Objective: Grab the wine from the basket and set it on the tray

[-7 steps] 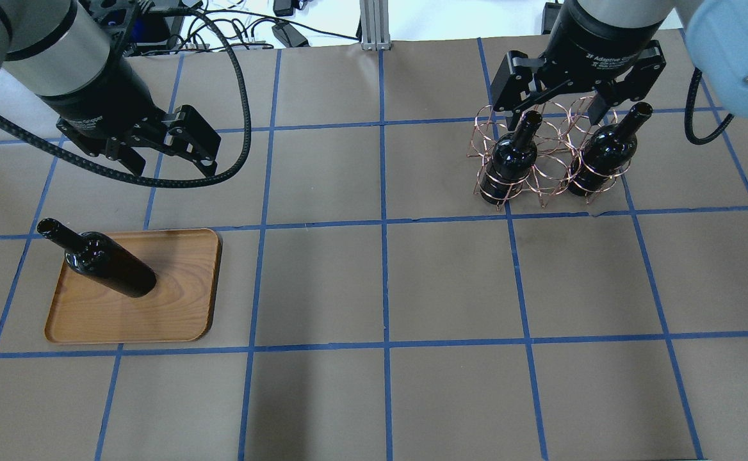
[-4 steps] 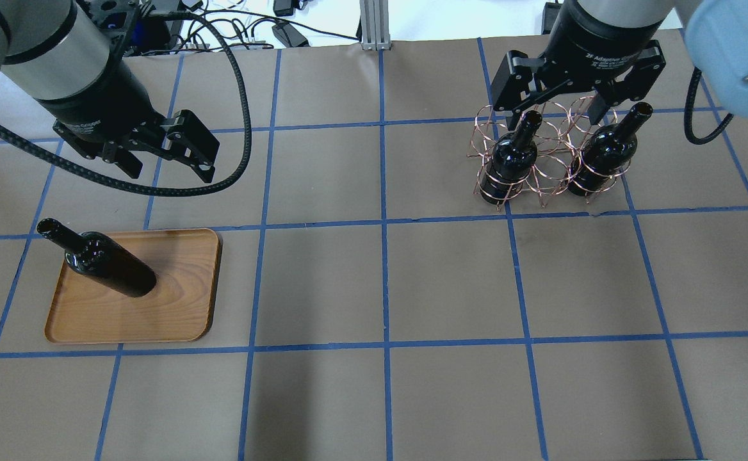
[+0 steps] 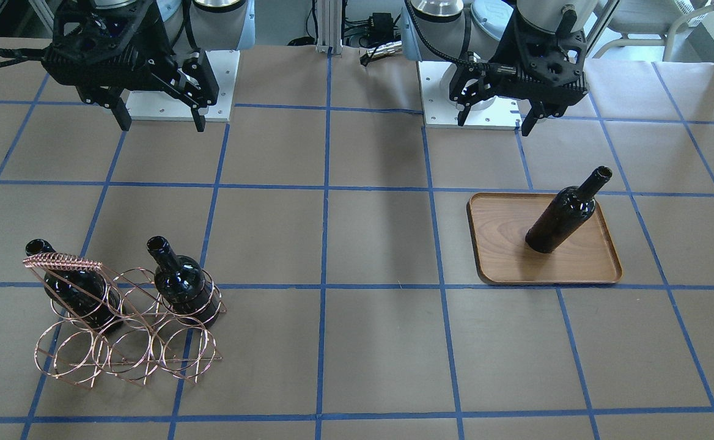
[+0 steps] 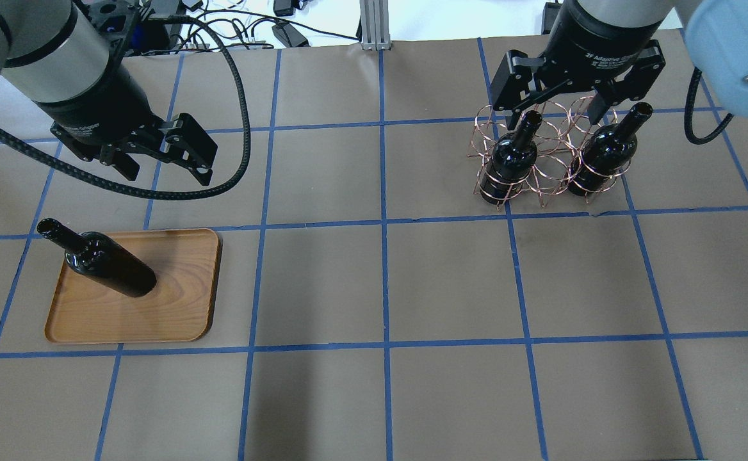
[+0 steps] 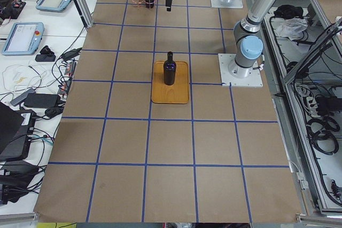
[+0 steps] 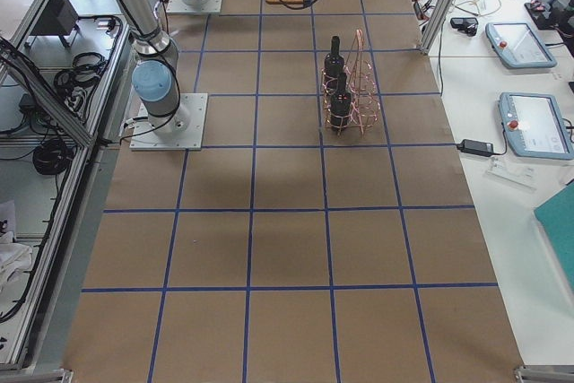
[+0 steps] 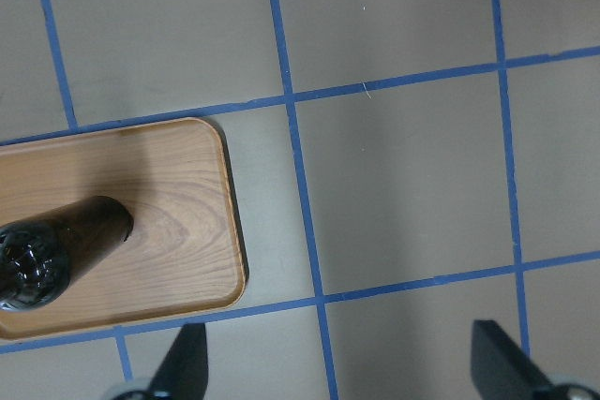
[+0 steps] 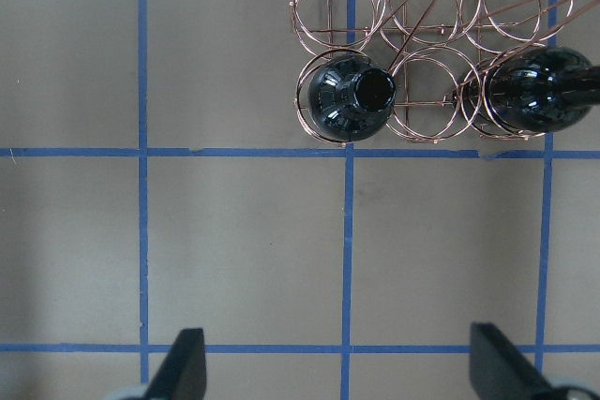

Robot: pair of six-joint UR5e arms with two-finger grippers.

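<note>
One wine bottle stands upright on the wooden tray at the table's left; both also show in the front view, bottle and tray. My left gripper is open and empty, raised behind the tray, apart from the bottle. Two more bottles stand in the copper wire basket at the far right. My right gripper is open and empty, high above the basket. The right wrist view looks down on both bottles.
The table is brown paper with a blue tape grid. The basket's coiled handle rises beside the bottles. Cables and an aluminium post lie at the far edge. The arm bases stand at the robot's side.
My left gripper has hardly moved, still open. The right gripper, the bottles, the basket and the tray have not moved.
</note>
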